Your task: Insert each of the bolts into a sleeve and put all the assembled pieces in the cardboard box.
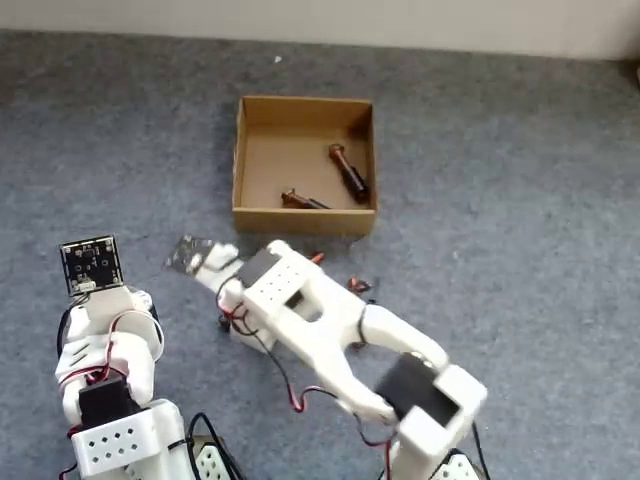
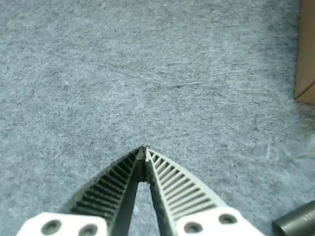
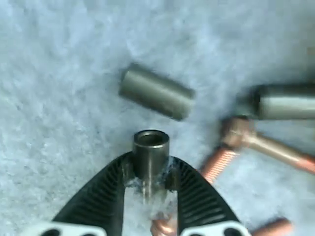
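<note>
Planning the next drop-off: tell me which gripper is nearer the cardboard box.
Right. The right gripper, holding a sleeve, is just before the near wall of the cardboard box; the left gripper is farther off to its side.

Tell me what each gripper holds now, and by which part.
The right gripper clamps a metal sleeve around its rear half, the open end sticking out beyond the jaws. The left gripper is shut on nothing.

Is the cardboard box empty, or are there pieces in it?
Not empty: the cardboard box holds a bolt piece and a second piece on its floor.
</note>
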Available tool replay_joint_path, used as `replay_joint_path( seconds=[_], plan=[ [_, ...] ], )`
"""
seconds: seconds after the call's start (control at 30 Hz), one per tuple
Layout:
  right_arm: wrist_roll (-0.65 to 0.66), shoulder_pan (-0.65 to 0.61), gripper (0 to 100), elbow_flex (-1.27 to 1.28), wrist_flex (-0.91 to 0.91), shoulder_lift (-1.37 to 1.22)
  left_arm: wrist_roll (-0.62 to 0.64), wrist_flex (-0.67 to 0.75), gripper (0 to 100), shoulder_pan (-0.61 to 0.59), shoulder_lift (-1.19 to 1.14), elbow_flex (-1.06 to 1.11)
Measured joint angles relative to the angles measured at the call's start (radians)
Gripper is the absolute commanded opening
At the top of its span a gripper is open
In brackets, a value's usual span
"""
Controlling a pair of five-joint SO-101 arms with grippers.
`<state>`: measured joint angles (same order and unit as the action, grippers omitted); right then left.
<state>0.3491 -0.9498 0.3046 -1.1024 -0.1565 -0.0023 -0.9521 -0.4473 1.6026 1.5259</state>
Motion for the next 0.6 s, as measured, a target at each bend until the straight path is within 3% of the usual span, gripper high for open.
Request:
replay_joint_path(
  seconds=[0.37,0.6],
  plan=[
    [-0.002,0.072,0.5,0.189,-0.025,0.499,0.000,0.003,2,0.000,0.000,0.000],
    [-0.083,0.080,0.5,0.331,-0.025,0.796,0.000,0.005,2,0.000,0.000,0.000]
  ],
)
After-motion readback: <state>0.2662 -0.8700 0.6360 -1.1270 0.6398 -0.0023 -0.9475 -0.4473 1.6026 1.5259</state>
